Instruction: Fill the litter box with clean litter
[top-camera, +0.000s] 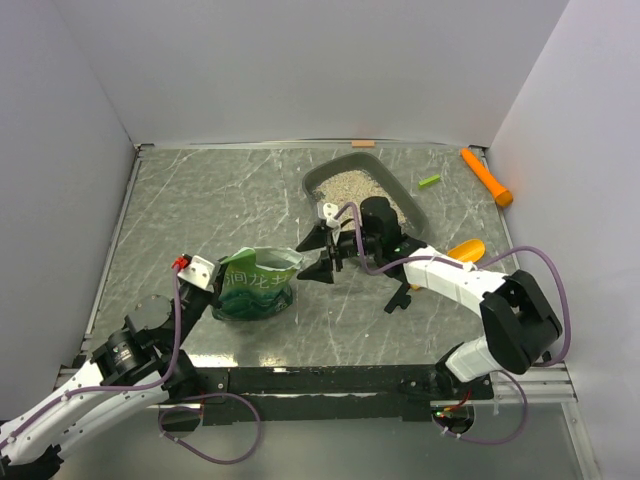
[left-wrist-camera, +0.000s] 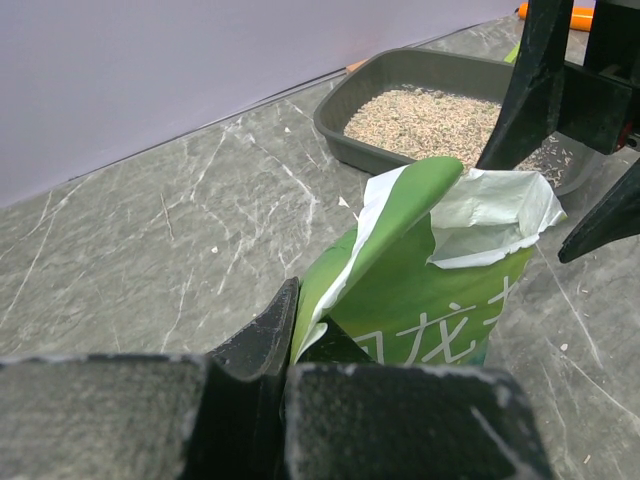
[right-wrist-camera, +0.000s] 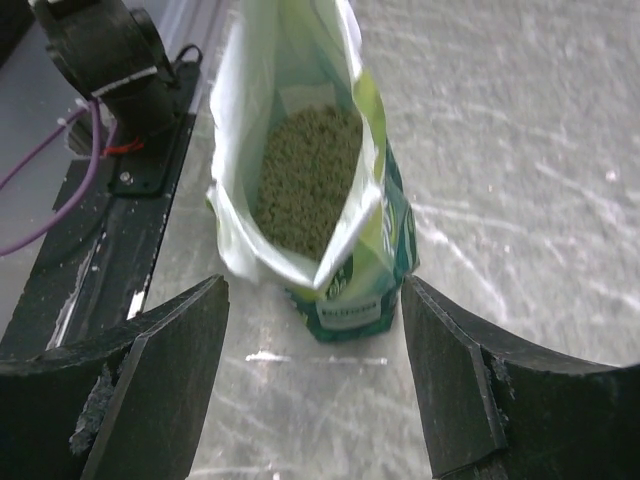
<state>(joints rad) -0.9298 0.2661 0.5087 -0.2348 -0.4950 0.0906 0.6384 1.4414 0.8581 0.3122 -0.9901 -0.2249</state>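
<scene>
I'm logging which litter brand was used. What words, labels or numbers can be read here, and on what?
On the green bag: big white Chinese characters; one looks like "龙", the rest cut off or unclear.
The label low on that bag: too blurred to read.
Nothing else shows text.

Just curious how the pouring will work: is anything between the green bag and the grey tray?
Yes. The right end effector, jaws open, hangs directly between the green bag and the litter box. Nothing else visible lies between them. The left end effector grips the bag's edge.
</scene>
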